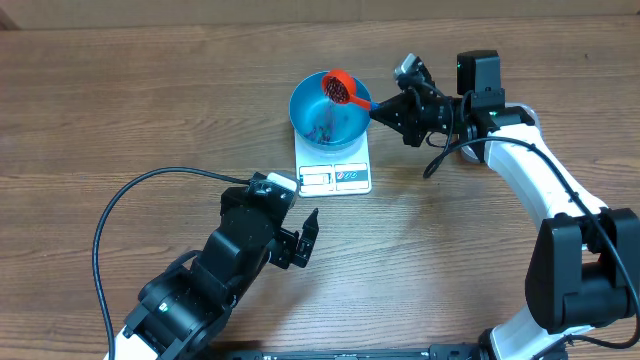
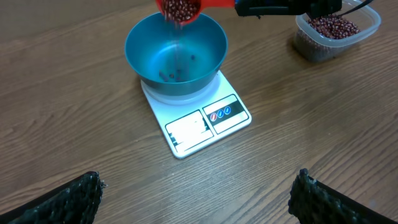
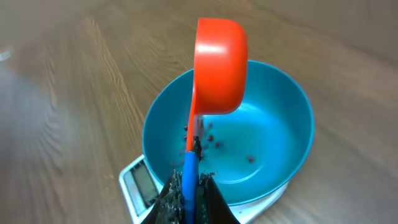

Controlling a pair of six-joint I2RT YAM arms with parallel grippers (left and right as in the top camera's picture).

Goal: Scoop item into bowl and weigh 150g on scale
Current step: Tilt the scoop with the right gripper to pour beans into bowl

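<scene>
Right now you are in the pouring step: your right gripper [image 1: 385,108] is clamped tight on the blue handle of the orange scoop [image 3: 217,65], which is tipped over the blue bowl [image 2: 140,56], and the beans [image 2: 179,9] are spilling from it in a thin stream. Only a scatter of beans lies on the bowl's floor, so I judge the weighing barely begun. The bowl sits on the white scale [image 2: 230,115], whose display is too small to read. Your left gripper [image 1: 303,240] hangs well apart from the scale, fingers spread wide, holding nothing. Next you likely need to empty the scoop, level it, and swing over to the clear tub [image 2: 311,46] of beans near the scale for another load.
</scene>
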